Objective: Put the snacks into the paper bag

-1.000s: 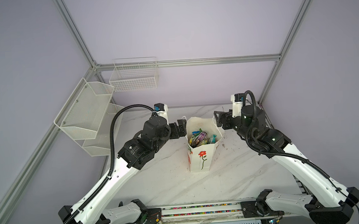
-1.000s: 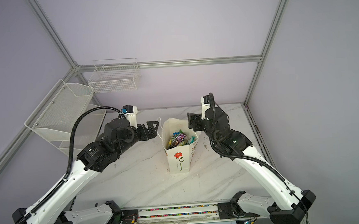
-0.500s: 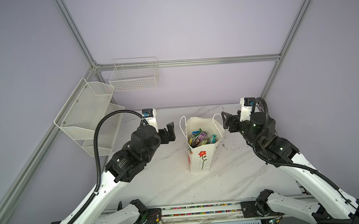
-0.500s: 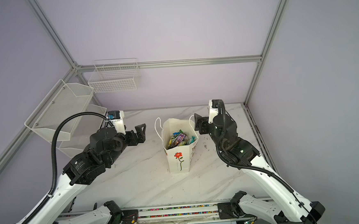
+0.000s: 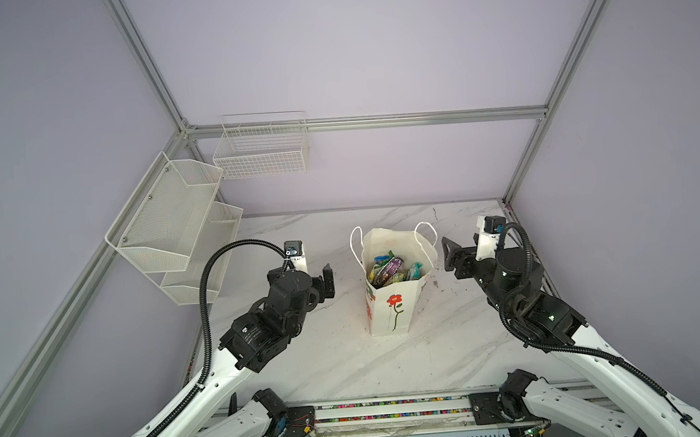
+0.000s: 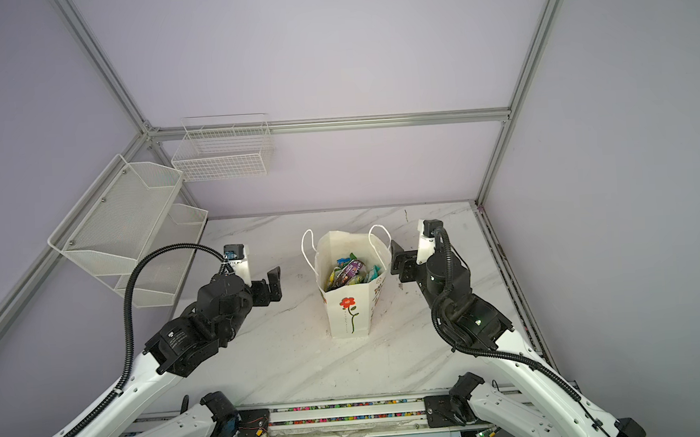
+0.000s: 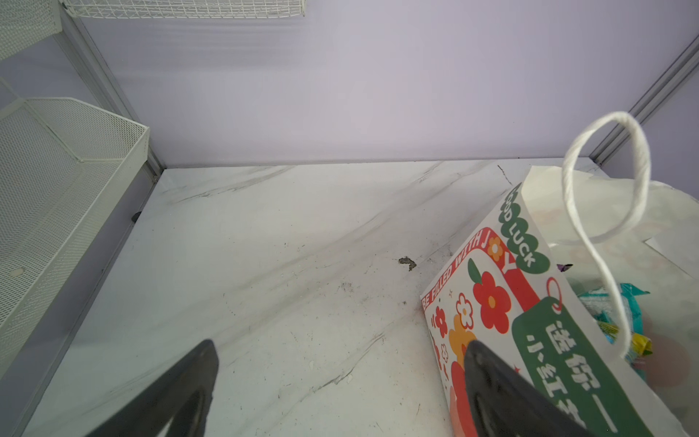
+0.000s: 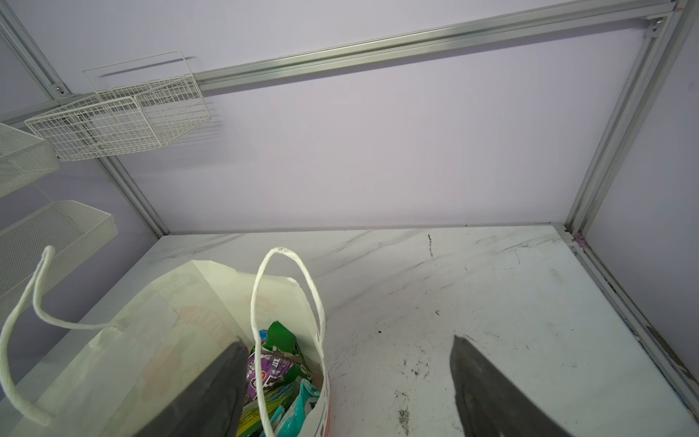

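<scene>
The white paper bag (image 5: 391, 312) (image 6: 347, 311) with a red flower print stands upright mid-table, mouth open. Several snacks (image 5: 389, 269) (image 6: 349, 271) lie inside it: purple, green-yellow and teal packets. My left gripper (image 5: 322, 283) (image 6: 270, 286) hovers open to the bag's left, apart from it. In the left wrist view the left gripper (image 7: 340, 348) frames bare marble, and the bag (image 7: 491, 302) sits beside one finger. My right gripper (image 5: 450, 259) (image 6: 398, 258) is open by the bag's right rim. The right gripper (image 8: 346, 344) holds nothing, with the snacks (image 8: 272, 370) and the bag (image 8: 170, 321) below it.
A white wire basket (image 5: 261, 150) hangs on the back wall. A two-tier mesh shelf (image 5: 173, 222) is fixed on the left wall. The marble table (image 5: 348, 361) shows dark specks near the bag. A rail (image 5: 393, 406) runs along the front edge.
Both grippers have drawn back from the bag's rim, the left one to the left and the right one to the right. The bag has stayed put.
</scene>
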You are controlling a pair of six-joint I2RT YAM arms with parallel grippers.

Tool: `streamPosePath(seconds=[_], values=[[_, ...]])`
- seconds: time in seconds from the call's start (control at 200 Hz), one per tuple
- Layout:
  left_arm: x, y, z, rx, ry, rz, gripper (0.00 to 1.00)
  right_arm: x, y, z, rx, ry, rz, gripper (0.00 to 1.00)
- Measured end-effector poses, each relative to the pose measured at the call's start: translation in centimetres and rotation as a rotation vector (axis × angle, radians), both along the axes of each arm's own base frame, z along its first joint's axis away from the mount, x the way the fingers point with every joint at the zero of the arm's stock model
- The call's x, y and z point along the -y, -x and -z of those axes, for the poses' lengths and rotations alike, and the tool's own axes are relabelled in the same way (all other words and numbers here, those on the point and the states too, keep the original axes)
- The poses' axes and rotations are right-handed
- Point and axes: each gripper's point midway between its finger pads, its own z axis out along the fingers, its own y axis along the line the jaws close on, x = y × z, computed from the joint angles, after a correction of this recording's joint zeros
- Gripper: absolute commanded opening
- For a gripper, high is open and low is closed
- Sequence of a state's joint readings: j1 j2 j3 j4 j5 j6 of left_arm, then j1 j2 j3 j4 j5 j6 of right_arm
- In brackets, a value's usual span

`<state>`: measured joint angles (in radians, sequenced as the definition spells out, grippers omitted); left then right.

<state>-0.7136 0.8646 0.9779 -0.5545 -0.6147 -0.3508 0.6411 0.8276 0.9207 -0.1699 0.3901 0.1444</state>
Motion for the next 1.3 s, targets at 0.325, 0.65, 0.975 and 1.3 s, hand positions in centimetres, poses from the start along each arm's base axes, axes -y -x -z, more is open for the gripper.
streamPosePath(seconds=[0.325,0.65,0.975,1.3], values=[[-1.8,0.7,2.5,0.026,-0.028,-0.052,1.00,2.2,-0.4,5.9,-0.050,0.050,0.134,0.80],[-3.2,1.3,5.5,0.028,-0.071,-0.095,1.00,3.0,0.5,8.5,-0.014,0.102,0.129,0.78],[-4.8,1.9,7.5,0.073,-0.086,-0.147,1.00,3.9,0.7,11.2,-0.043,0.095,0.177,0.75],[-6.8,2.4,9.0,0.087,-0.156,-0.240,1.00,5.4,0.5,10.7,-0.016,0.126,0.270,0.77]])
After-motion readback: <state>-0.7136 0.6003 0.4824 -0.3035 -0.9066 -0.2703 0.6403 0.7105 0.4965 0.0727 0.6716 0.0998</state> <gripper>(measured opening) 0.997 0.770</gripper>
